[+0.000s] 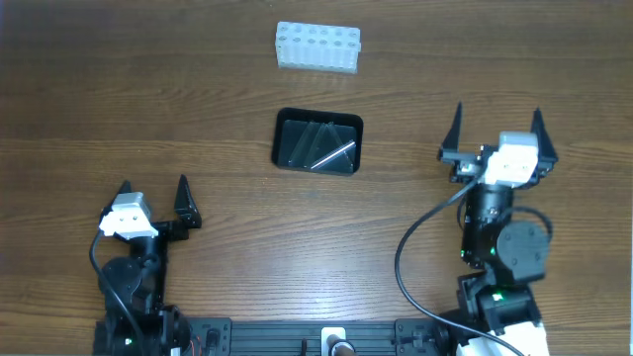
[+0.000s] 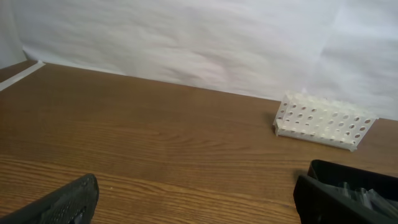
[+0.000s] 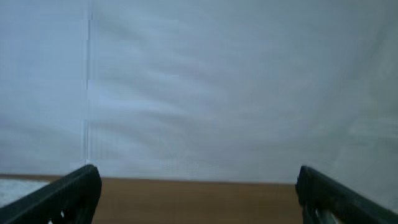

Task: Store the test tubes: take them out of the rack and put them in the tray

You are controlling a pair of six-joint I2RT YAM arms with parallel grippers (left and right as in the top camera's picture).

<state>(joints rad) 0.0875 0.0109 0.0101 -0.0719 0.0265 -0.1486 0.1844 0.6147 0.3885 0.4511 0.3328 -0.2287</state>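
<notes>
A white test tube rack (image 1: 317,47) stands at the far middle of the wooden table; its holes look empty, also in the left wrist view (image 2: 323,121). Nearer sits a black tray (image 1: 318,141) with several clear test tubes (image 1: 331,153) lying in it. The tray's corner (image 2: 348,177) appears beside one left finger. My left gripper (image 1: 155,196) is open at the near left, well away from the tray. My right gripper (image 1: 497,129) is open to the right of the tray, with nothing between its fingers (image 3: 68,193).
Bare wood surrounds the rack and tray. A white backdrop (image 2: 186,43) rises behind the table's far edge. Both arm bases and a black cable (image 1: 410,257) sit along the near edge.
</notes>
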